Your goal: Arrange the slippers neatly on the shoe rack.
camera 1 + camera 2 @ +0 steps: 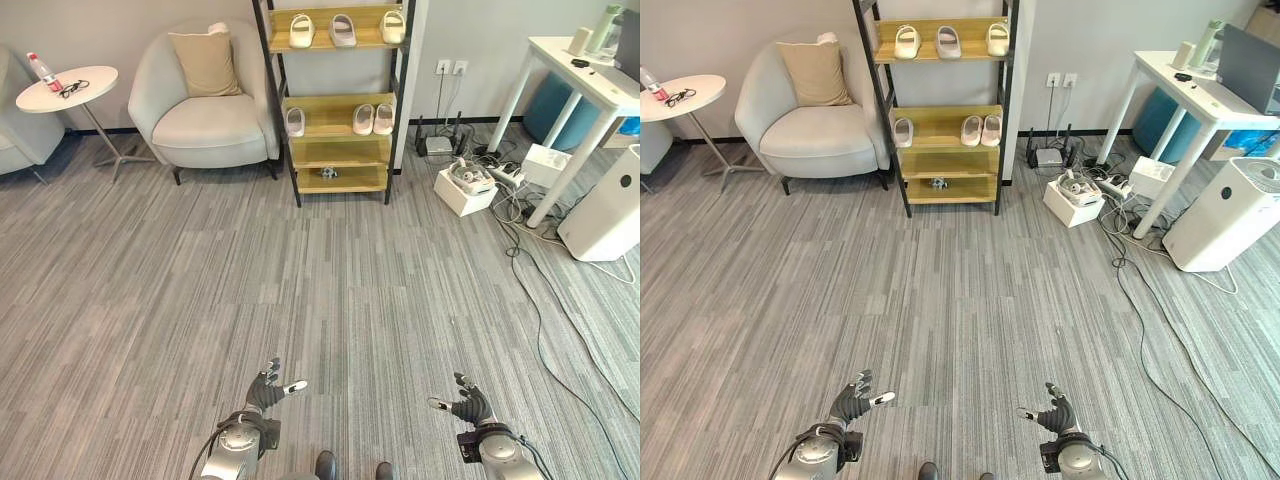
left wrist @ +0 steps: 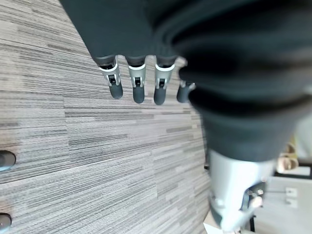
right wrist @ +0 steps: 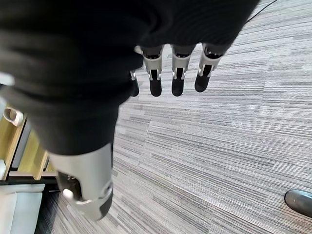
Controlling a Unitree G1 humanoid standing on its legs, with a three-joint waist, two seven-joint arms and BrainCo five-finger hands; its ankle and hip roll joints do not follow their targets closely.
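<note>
A wooden shoe rack with a black frame stands against the far wall. Its top shelf carries three pale slippers in a row. On the middle shelf a single slipper lies at the left and a pair at the right. A small dark object sits on the lowest shelf. My left hand and my right hand hover well above the carpet, far in front of the rack, both open and holding nothing. Straight fingers show in the left wrist view, and likewise fingers in the right wrist view.
A grey armchair with a tan cushion stands left of the rack, and a round side table further left. Right of the rack are a white box, floor cables, a white desk and a white appliance.
</note>
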